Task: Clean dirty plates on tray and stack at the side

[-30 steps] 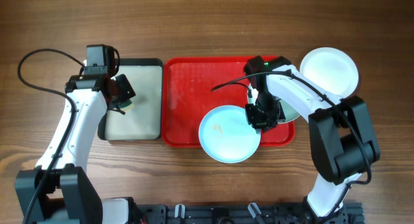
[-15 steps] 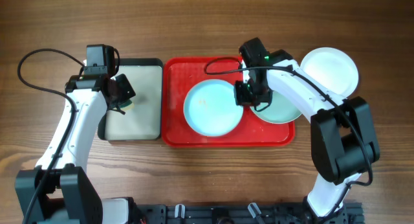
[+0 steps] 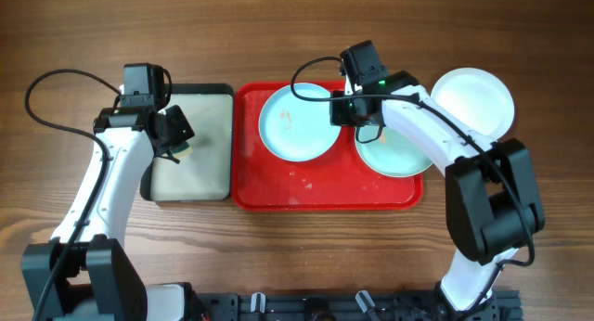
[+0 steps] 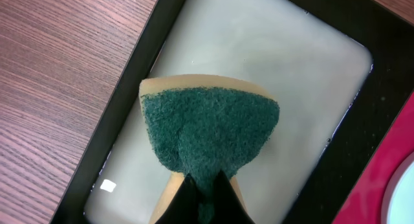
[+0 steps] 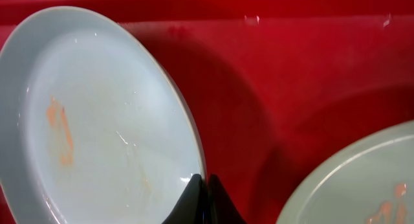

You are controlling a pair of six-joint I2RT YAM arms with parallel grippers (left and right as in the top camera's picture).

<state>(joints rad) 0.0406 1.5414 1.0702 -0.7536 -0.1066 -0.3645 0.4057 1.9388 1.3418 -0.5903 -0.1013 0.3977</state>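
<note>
- Overhead: a pale blue plate (image 3: pixel 295 126) is clamped at the rim by the right gripper (image 3: pixel 341 111), on the red tray (image 3: pixel 306 186).
- Left wrist: a green sponge (image 4: pixel 210 130) is pinched by the left gripper (image 4: pixel 206 186).
- Right wrist: orange smudges (image 5: pixel 58 130) are seen on it.

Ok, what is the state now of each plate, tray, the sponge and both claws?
Held light blue plate: orange smears, over the red tray.
Other light blue plate: flat in the red tray, orange smear.
White plate: on the table, outside the tray.
Red tray: some smears.
Sponge: above the black-rimmed tray.
Right claw: shut on the held plate's rim.
Left claw: shut on the sponge.
</note>
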